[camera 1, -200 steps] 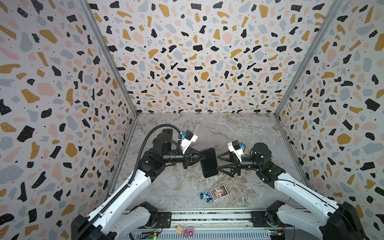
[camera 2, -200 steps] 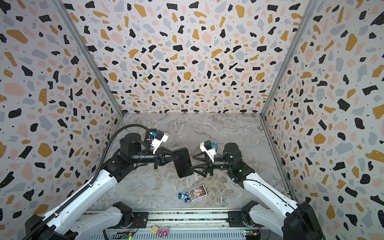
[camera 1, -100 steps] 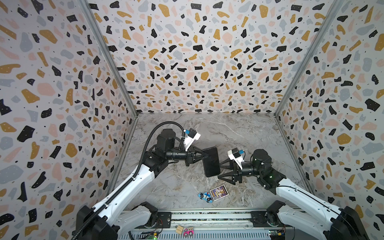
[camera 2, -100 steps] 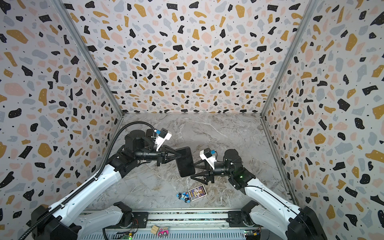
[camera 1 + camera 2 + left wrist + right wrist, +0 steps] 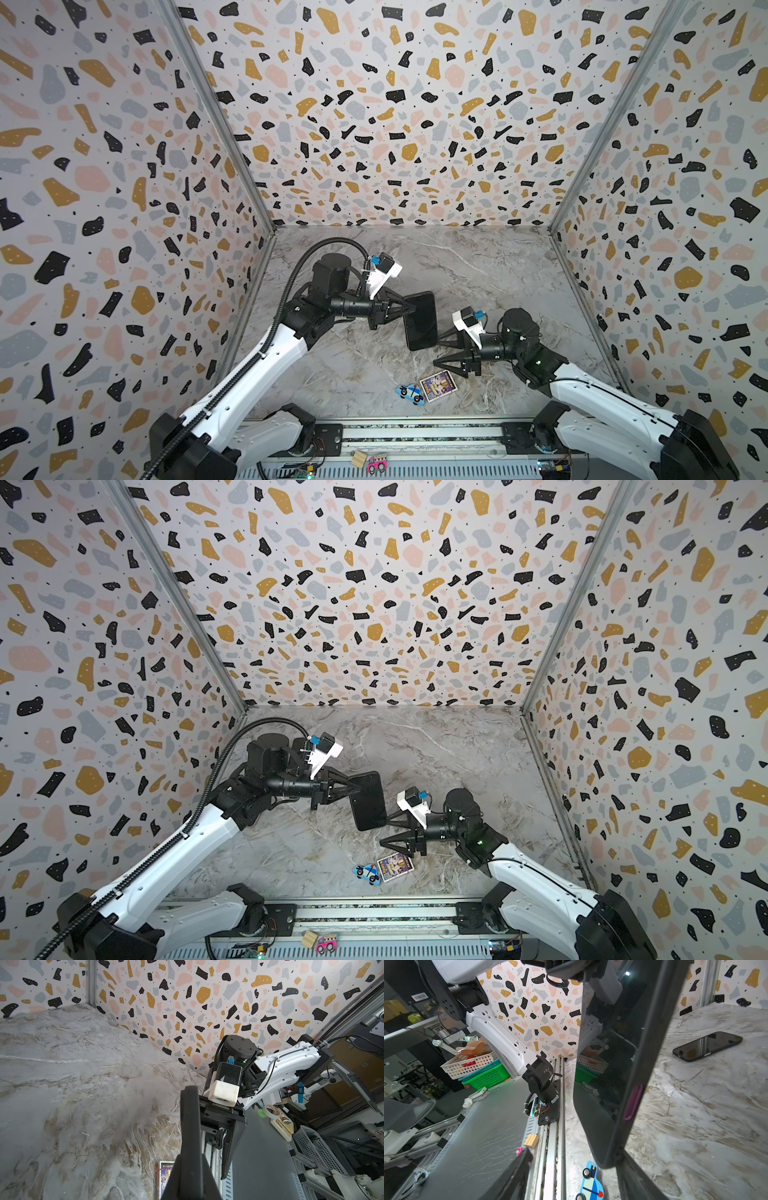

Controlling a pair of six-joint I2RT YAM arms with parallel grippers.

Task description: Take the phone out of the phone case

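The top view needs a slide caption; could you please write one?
Left gripper holds the cased phone above the marble table, open right gripper at its free end.

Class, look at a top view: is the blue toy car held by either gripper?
No, the toy car lies on the table beside a picture card, with nothing gripping it.

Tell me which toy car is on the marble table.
The blue police car, beside the picture card; the pink car sits off the table on the front metal frame.
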